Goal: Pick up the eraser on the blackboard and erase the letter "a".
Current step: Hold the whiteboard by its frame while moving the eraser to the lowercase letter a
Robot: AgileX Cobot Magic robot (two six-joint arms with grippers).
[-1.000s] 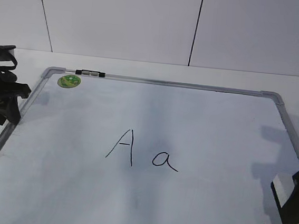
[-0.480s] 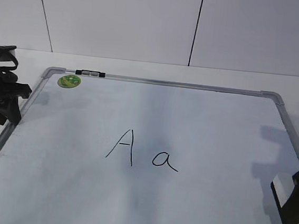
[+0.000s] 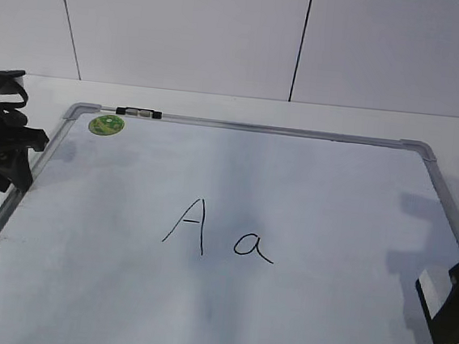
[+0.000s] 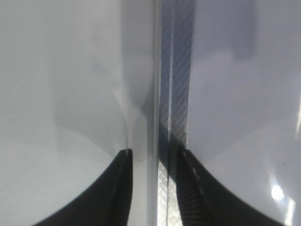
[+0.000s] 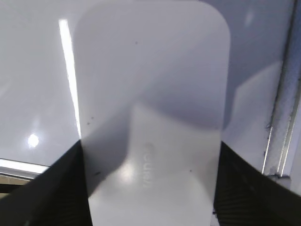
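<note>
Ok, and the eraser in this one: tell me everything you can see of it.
The eraser is a white, smooth, plastic-looking block with rounded corners and faint grey lettering on its top. The right gripper has its black fingers pressed against both long sides, so it looks gripped. Beneath it is the blackboard, with the grey frame running close along one side. In the exterior view only a white corner with a dark underside edge shows, at the board's right edge. Whether it is lifted off the surface cannot be told.
</note>
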